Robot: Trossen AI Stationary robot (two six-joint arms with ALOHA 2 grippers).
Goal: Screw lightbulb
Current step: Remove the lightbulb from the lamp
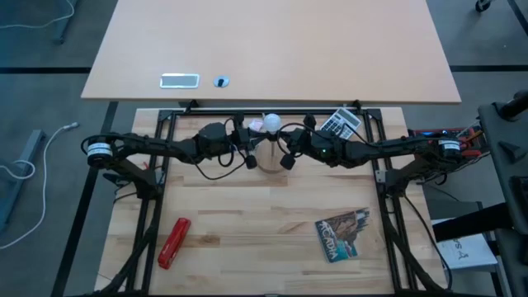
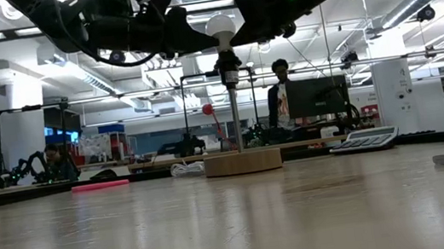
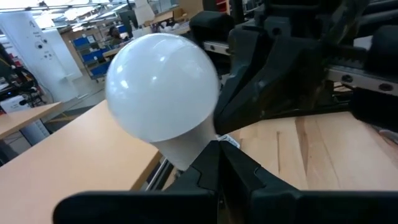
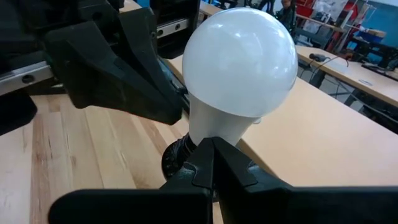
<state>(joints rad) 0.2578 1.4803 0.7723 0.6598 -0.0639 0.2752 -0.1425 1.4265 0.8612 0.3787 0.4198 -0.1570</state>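
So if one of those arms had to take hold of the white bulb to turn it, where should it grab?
Probably the bulb's tapered neck, just under the round head. The lightbulb stands upright on the black socket of the wooden base, so coming in level from either side suits it. The smooth globe would likely slip. Both the left gripper and right gripper sit shut beside that neck.

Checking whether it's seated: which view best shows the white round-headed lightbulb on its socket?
Low view: the white round-headed lightbulb stands upright atop the black socket. Both wrist views show it close, its base partly hidden; the high view shows only its top.
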